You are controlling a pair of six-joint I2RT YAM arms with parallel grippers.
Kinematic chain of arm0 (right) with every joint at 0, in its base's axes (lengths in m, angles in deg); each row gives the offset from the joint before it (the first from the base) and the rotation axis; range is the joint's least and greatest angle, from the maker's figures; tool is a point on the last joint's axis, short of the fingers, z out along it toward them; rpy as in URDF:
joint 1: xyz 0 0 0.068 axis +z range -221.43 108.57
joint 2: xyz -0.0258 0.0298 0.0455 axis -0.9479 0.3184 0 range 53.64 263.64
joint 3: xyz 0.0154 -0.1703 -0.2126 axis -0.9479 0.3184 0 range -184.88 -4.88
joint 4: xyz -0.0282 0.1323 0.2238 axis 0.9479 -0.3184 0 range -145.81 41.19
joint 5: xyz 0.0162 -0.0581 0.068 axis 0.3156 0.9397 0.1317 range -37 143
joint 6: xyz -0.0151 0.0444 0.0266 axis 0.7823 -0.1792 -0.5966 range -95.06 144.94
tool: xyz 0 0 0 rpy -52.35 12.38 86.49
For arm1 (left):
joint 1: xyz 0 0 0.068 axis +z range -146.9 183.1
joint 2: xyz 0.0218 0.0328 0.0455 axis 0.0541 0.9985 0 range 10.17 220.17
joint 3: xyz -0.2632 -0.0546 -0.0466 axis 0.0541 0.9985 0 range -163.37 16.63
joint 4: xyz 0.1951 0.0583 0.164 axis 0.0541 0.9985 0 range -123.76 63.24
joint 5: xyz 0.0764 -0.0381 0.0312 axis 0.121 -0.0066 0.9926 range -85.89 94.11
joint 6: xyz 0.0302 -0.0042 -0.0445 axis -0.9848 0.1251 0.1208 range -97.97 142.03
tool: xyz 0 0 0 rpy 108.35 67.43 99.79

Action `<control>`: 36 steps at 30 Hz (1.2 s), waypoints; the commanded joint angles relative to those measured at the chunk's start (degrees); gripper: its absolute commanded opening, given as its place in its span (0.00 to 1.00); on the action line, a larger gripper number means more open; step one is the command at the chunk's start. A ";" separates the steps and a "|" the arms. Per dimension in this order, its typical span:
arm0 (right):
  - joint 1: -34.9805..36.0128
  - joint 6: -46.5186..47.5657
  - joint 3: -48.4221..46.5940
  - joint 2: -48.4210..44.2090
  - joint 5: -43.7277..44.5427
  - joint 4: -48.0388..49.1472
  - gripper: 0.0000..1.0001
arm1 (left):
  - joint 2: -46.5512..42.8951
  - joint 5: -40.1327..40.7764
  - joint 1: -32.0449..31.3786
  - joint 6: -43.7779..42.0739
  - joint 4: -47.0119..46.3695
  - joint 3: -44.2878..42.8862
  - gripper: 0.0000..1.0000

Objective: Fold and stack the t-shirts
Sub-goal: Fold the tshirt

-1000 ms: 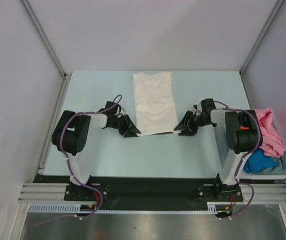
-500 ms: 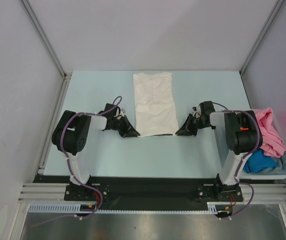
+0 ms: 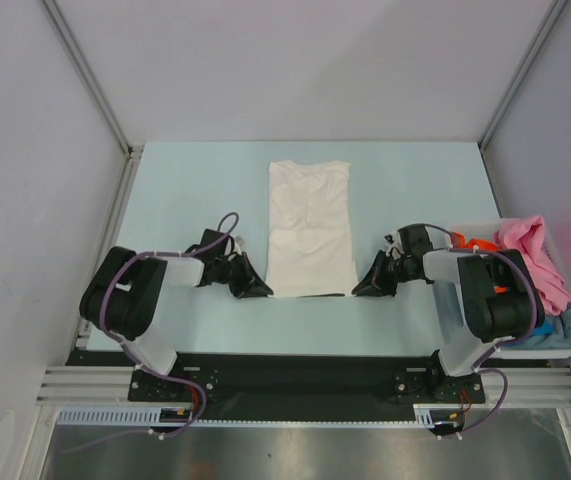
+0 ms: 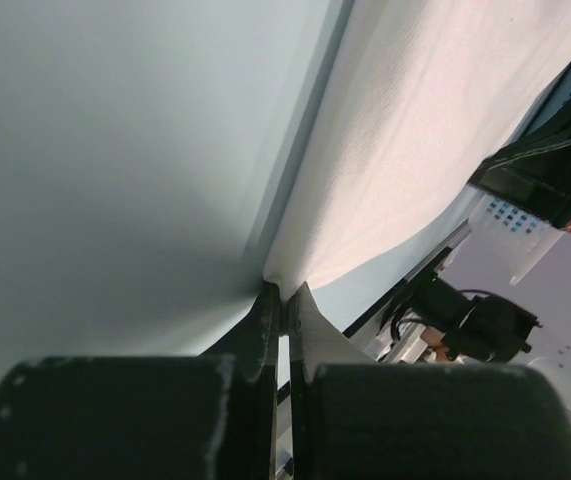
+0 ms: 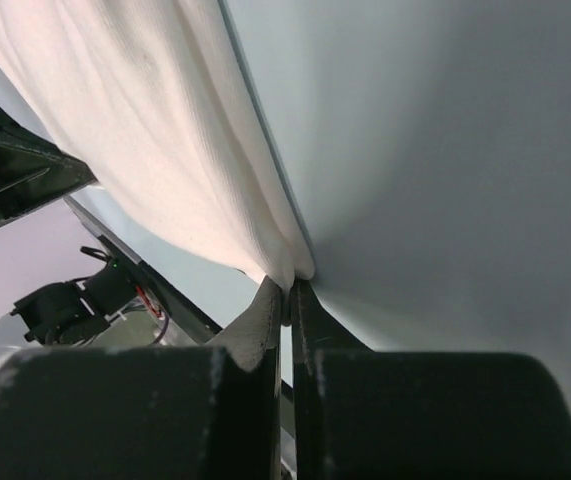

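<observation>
The left tool [image 3: 257,291] is closed tight on the near left corner of the white t-shirt [image 3: 310,228]. In the left wrist view its jaws meet with only a pinched peak of cloth between them. The right tool [image 3: 363,289] is clamped the same way on the near right corner, and a small ridge of fabric rises out of its jaws. The shirt's near hem spans the gap between the two tools. The rest lies flat on the counter [image 3: 185,190] as a long narrow strip running away from them. Out past the right tool, beyond its arm, a pale bin [image 3: 568,349] holds a pink t-shirt [image 3: 531,252] and an orange t-shirt [image 3: 477,243].

Compared with a second ago, both tools sit closer to the arm bases. The whole shirt has slid that way with them, its far edge drawn back too. The left arm's elbow has swung outward. The right arm now covers the bright blue t-shirt that showed in the bin earlier.
</observation>
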 commanded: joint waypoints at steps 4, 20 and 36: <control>0.78 1.71 7.43 -9.61 5.12 -4.31 0.00 | -5.60 12.31 -4.82 -3.21 8.37 9.87 0.00; 8.61 -4.79 16.51 -32.84 8.37 -10.98 0.00 | -30.81 16.88 -13.18 5.24 15.83 18.76 0.00; 5.01 0.30 -7.47 -14.93 8.11 -12.74 0.00 | -15.91 16.71 -1.42 -7.33 26.99 -11.90 0.00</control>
